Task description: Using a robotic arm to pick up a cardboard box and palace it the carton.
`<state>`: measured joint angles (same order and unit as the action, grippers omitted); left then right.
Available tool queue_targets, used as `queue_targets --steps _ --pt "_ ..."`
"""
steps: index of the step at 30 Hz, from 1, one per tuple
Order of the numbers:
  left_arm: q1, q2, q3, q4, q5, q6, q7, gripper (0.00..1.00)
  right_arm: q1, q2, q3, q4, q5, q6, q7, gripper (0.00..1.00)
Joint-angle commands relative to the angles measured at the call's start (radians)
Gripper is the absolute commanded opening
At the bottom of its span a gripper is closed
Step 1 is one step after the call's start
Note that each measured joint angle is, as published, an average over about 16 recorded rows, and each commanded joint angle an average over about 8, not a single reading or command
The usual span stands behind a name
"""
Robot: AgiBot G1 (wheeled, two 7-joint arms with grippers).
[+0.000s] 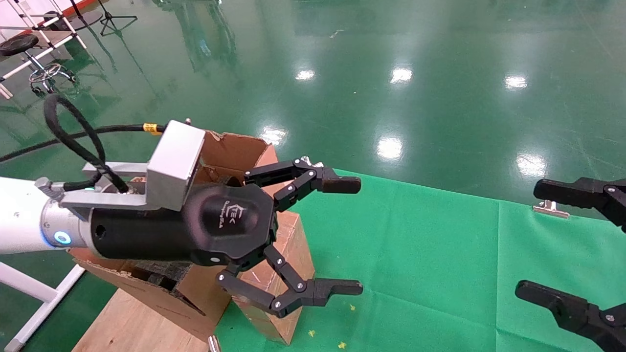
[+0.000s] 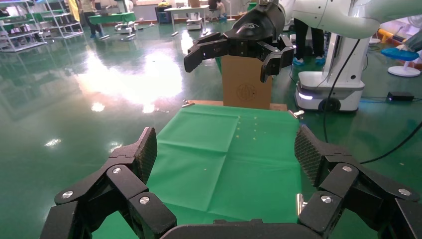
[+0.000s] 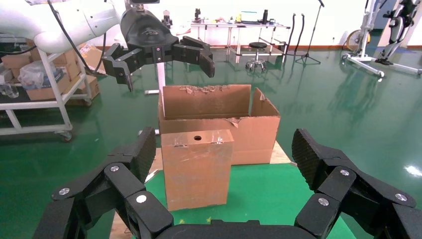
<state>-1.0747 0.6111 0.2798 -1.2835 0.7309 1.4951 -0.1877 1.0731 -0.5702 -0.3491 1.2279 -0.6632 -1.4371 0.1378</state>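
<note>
The left gripper point(image 1: 354, 237) on the robotic arm point(image 1: 29, 225) hangs above the cardboard box point(image 3: 196, 167) with its fingers spread wide and nothing in them. The box stands upright on the green cloth point(image 1: 440, 254), just beside the near side of the carton point(image 3: 219, 117). Right gripper point(image 1: 562, 244) sits well off to the right, wide apart too and empty.

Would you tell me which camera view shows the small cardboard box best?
The right wrist view: the cardboard box stands upright, unobstructed, its holed top visible, before the carton. The head view hides most of it behind the open left pincer. The left wrist view shows a different box.
</note>
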Motion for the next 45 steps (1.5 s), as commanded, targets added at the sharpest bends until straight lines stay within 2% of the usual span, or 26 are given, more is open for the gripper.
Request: queue_targets --steps 1,20,21,27,29,38,45 --pt "0.0 0.0 0.0 0.0 0.0 0.0 0.0 1.0 0.0 0.0 0.0 0.0 0.0 0.0 0.0 1.0" --pt "0.0 0.0 0.0 0.0 0.0 0.0 0.0 1.0 0.0 0.0 0.0 0.0 0.0 0.0 0.0 0.99" --pt "0.0 0.0 0.0 0.0 0.0 0.0 0.0 1.0 0.0 0.0 0.0 0.0 0.0 0.0 0.0 0.94" --pt "-0.001 -0.001 0.0 -0.001 0.002 0.0 0.001 1.0 0.0 0.0 0.0 0.0 0.0 0.0 0.0 0.19" --pt "-0.002 -0.002 0.0 -0.003 0.009 -0.003 0.006 1.0 0.0 0.0 0.0 0.0 0.0 0.0 0.0 0.0" --pt "-0.011 -0.011 0.014 -0.04 0.103 -0.081 0.009 1.0 0.0 0.0 0.0 0.0 0.0 0.0 0.0 0.0" --pt "-0.012 -0.011 0.021 -0.051 0.116 -0.103 -0.008 1.0 0.0 0.0 0.0 0.0 0.0 0.0 0.0 0.0"
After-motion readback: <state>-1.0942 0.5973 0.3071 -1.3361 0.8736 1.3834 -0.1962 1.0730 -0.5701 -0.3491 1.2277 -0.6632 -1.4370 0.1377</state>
